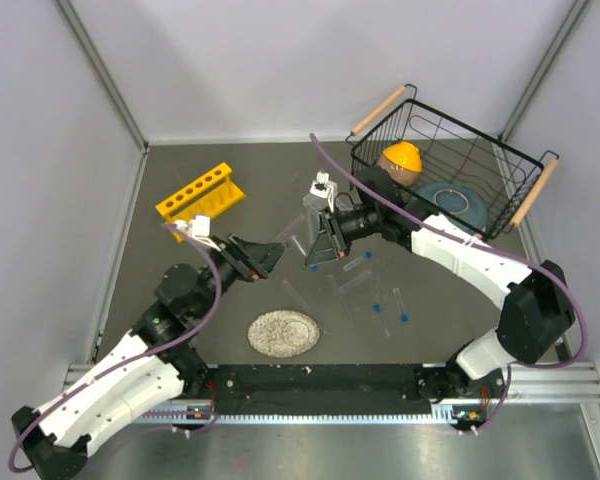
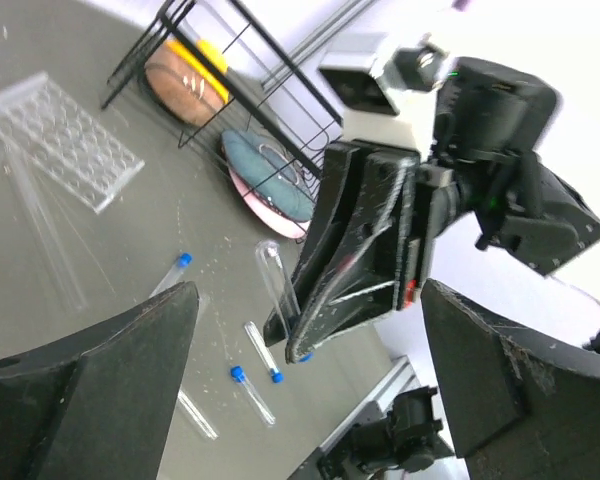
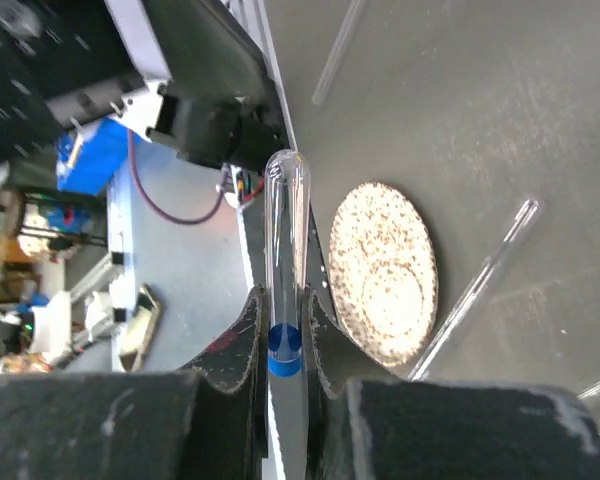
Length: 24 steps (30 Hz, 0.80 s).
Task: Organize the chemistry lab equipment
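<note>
Between the fingers of the right gripper (image 3: 285, 368), a blue-capped vial (image 3: 285, 240) is pinched at its capped end. The jaws press in on both sides of the blue cap. The clear body projects beyond the fingertips, and its rounded end is free and points away from the wrist. The vial sits over the middle of the table (image 1: 235, 320), held clear of the surface.

The left gripper (image 1: 272, 257) faces the right gripper from nearby, with its jaws spread wide. It is apart from the vial.

Further out:

- Loose vials (image 2: 260, 350) with blue caps lie flat on the table, on the right arm's side of the held vial.
- Test tubes (image 2: 45, 235), long and clear, lie flat near the clear plastic rack (image 2: 65, 140), which also rests flat on the table.
- A yellow tube rack (image 1: 200, 195) stands at the far left, well apart from both grippers.
- A speckled disc (image 1: 283, 333) lies near the front edge, between the two arm bases.
- A black wire basket (image 1: 450, 170) occupies the far right corner and holds dishes.
</note>
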Available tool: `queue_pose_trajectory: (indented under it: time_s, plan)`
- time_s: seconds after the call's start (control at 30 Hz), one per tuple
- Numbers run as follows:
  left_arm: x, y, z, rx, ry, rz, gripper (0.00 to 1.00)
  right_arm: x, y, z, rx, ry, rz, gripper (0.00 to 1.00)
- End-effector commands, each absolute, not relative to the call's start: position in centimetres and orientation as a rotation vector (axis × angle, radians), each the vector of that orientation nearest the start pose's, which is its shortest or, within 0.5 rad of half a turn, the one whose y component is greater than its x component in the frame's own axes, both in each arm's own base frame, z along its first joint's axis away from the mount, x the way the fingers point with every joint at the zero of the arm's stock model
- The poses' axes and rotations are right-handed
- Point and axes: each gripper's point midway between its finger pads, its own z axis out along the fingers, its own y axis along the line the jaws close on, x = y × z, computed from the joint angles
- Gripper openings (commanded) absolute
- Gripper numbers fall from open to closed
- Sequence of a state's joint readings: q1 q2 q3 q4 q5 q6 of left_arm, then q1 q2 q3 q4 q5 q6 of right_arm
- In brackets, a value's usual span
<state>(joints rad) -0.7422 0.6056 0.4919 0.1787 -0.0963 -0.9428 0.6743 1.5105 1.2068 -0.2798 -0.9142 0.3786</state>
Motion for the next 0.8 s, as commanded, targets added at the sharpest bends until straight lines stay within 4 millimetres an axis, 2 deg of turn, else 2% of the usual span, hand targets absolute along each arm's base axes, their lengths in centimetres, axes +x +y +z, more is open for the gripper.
queue_pose_trajectory:
  time_s: [0.0, 0.03, 0.07, 0.1, 0.13, 0.2, 0.33, 0.47, 0.53, 0.67, 0.77]
  plan:
    - [18.6, -19.7, 31.8, 0.183, 1.555, -0.996, 0.98, 18.6, 31.8, 25.6, -1.322, 1.85, 1.323, 0.0]
    - [17.6, -19.6, 32.3, 0.277, 1.527, -0.979, 0.99, 18.7, 31.0, 25.2, -1.456, 1.741, 1.227, 0.0]
    - [16.8, -19.7, 33.0, 0.369, 1.49, -0.962, 0.99, 17.7, 29.8, 25.0, -1.52, 1.755, 1.196, 0.0]
    - [15.0, -20.5, 33.0, 0.58, 1.413, -0.951, 0.98, 17.4, 29.0, 24.6, -1.584, 1.736, 1.146, 0.0]
    - [14.0, -20.7, 33.2, 0.672, 1.359, -0.944, 0.99, 17.4, 28.5, 24.4, -1.675, 1.653, 1.089, 0.0]
    - [12.8, -21.3, 32.8, 0.856, 1.255, -0.901, 0.99, 16.4, 27.2, 24.0, -1.749, 1.66, 1.071, 0.0]
    - [13.2, -22.9, 31.0, 1.063, 1.181, -0.818, 0.99, 15.1, 26.3, 23.2, -1.846, 1.652, 1.077, 0.0]
    - [13.5, -24.0, 31.0, 1.209, 1.061, -0.683, 0.99, 14.1, 25.8, 22.5, -1.875, 1.68, 1.127, 0.0]
    - [13.9, -24.6, 30.6, 1.245, 1.052, -0.638, 0.99, 13.7, 25.7, 22.3, -1.88, 1.683, 1.151, 0.0]
    - [13.1, -26.7, 29.9, 1.378, 0.98, -0.57, 0.99, 12.8, 26.0, 22.3, -1.869, 1.672, 1.238, 0.01]
    - [13.2, -28.0, 28.8, 1.454, 0.969, -0.47, 0.99, 12.4, 26.3, 22.2, -1.864, 1.676, 1.285, 0.01]
